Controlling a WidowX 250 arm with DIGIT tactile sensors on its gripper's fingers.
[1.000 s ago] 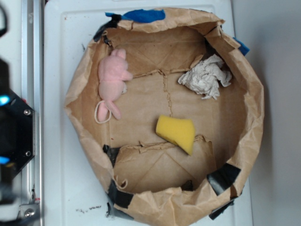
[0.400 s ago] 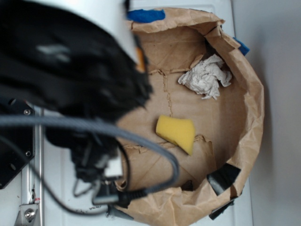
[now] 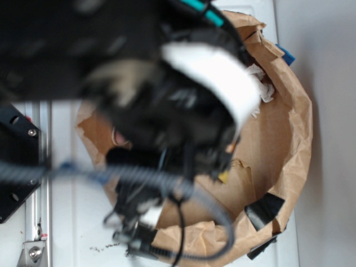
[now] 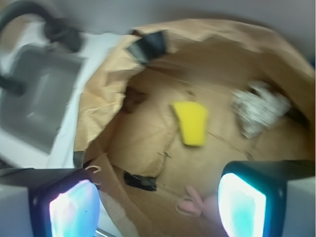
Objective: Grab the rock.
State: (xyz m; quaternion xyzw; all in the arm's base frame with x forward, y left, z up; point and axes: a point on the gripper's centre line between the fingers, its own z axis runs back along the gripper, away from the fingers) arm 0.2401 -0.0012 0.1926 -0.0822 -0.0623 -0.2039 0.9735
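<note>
Clearly crumpled, pale grey-white rock (image 4: 259, 112) — far right, inside paper bin (image 4: 106, 106).

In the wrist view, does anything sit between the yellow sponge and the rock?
No. Between the yellow sponge and the rock the wrist view shows only bare brown paper floor.

The big brown paper bag with its rolled-down rim (image 4: 106, 98) lies open on the white table (image 4: 74, 118). Inside it, in the wrist view, the yellow wedge-shaped sponge (image 4: 190, 122) lies in the middle of the bag floor. The crumpled grey-white rock (image 4: 256, 112) sits to its right, near the bag wall. The pink plush toy (image 4: 197, 203) lies in front, at the bottom edge, well apart from both.
</note>
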